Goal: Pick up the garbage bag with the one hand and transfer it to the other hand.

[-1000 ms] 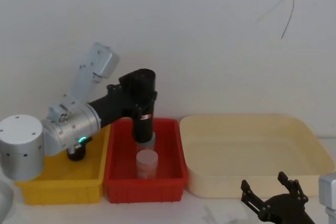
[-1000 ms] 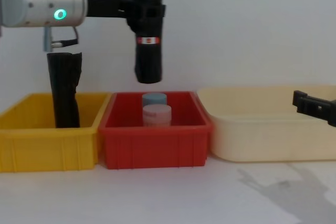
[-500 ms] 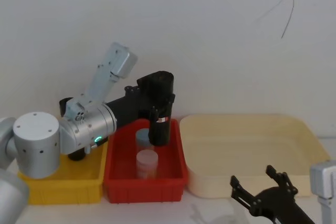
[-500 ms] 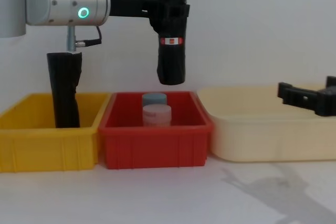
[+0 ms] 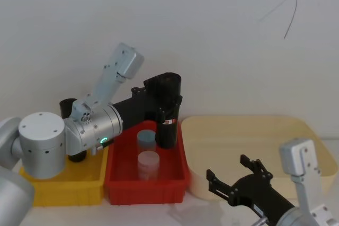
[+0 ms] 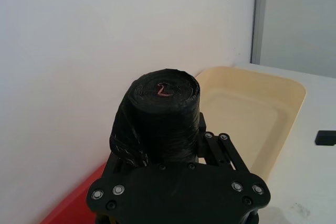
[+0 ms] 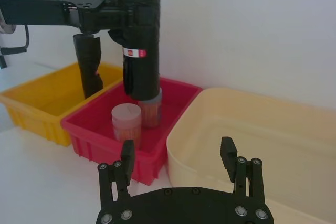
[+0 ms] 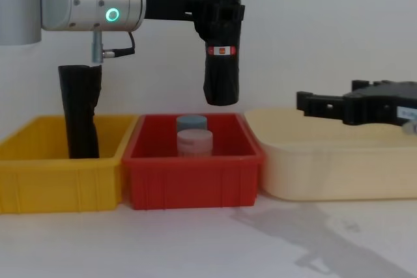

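Left gripper (image 8: pixel 221 14), on the green-ringed arm, is clamped around the upper part of the garbage bag roll (image 8: pixel 221 73). It holds the roll upright in the air, red-and-white band showing, above the right side of the red bin (image 8: pixel 192 180) and clear of the two capped jars (image 8: pixel 194 141) inside. Right gripper (image 7: pixel 177 148) hangs over the near left part of the cream tub (image 8: pixel 326 174), fingers spread wide and empty, well apart from the roll. A plain black roll (image 8: pixel 79 115) stands in the yellow bin (image 8: pixel 58 183).

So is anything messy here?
Nothing spilled. The plain black roll in the yellow bin leans slightly, wrap loose on top. Left gripper holds the garbage bag upright; right gripper hangs open by the cream tray.
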